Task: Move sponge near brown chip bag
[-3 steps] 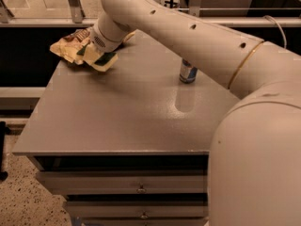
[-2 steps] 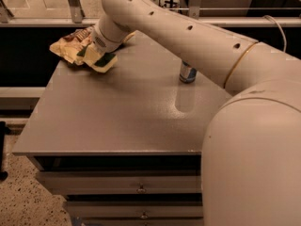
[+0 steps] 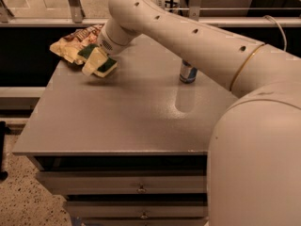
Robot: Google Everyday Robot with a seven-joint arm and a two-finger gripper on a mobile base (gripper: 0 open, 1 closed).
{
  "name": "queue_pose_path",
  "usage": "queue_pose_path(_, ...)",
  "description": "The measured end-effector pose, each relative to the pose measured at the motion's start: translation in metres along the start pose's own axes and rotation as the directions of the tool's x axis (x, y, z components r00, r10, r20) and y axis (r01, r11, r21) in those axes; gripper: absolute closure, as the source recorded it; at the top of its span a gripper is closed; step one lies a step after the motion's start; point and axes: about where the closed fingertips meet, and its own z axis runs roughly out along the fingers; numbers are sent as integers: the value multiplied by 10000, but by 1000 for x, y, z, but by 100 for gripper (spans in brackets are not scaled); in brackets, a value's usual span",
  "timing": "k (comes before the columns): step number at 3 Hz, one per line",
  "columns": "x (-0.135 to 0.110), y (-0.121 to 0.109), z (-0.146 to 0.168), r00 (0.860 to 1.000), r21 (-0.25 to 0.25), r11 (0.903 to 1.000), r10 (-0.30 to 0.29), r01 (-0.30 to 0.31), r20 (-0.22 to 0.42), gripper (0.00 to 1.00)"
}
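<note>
The brown chip bag lies crinkled at the table's far left corner. My gripper hangs just in front of and to the right of the bag, at the end of the white arm. Its fingers are open over the sponge, whose dark green top shows on both sides of them. The sponge has been let go, with a shadow beneath it, close to the bag's near edge.
A blue-silver drink can stands at the right middle of the grey table, partly behind the arm. Drawers sit below the table's front edge. A railing runs behind the table.
The gripper has opened and shifted slightly toward the front and right, leaving the sponge at the chip bag's edge. The bag and the can have not moved.
</note>
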Motion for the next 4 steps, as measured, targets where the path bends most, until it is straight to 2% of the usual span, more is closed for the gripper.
queue_pose_path(1,11,-3,-14,9999,218,9997,120,-121,88,0)
queue_pose_path(2,27,-2,-41,9974,361,9984,406,-428,587,0)
queue_pose_path(3,48,5,-65,9858,224,9965,767,-809,1492,0)
queue_pose_path(4,65,18,-88,9573,-175,9936,1126,-1120,2662,0)
